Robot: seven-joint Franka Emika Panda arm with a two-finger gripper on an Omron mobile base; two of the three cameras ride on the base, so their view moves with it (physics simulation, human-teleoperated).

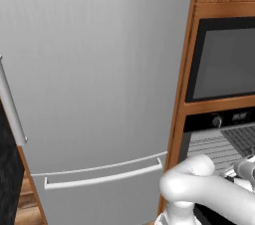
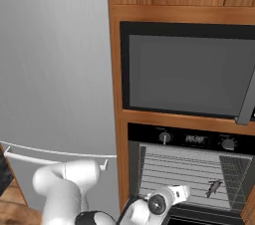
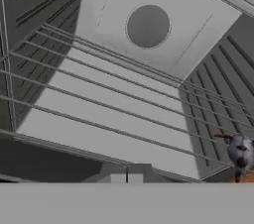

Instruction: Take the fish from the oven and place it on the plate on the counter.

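The oven (image 2: 194, 139), with its black control strip, stands open, and its wire rack (image 3: 114, 114) fills the hand view. The fish (image 2: 214, 187), small and greyish, lies on the rack near the cavity's right wall. In the hand view the fish (image 3: 240, 152) sits at the far right edge. My gripper (image 3: 126, 177) is shut with nothing in it, at the front of the rack and well to the left of the fish. The oven (image 1: 219, 119) also appears at the right of the left base view. The plate is out of view.
A tall grey fridge (image 1: 94, 84) stands left of the oven's wooden column (image 2: 115, 119). A dark glass-fronted appliance (image 2: 189, 74) sits above the oven. The black marbled end of the counter (image 1: 7, 169) shows at the far left. My white arm (image 1: 199, 184) reaches low toward the oven.
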